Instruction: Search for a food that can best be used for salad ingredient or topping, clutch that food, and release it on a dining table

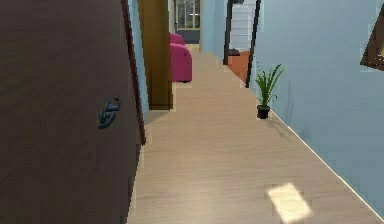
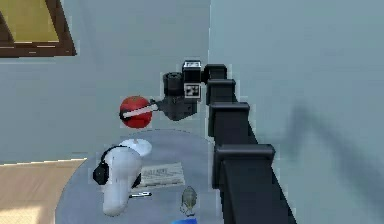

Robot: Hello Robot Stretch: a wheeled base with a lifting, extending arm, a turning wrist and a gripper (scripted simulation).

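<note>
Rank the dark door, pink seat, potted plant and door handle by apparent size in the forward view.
1. dark door, nearest the camera.
2. pink seat and potted plant look alike; the seat is farther off and partly hidden, so unranked.
3. door handle.

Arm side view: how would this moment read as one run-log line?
arm: extended | pincer: holds red tomato, clear of round table | table: white object, paper | ahead: wood floor, potted plant
</note>
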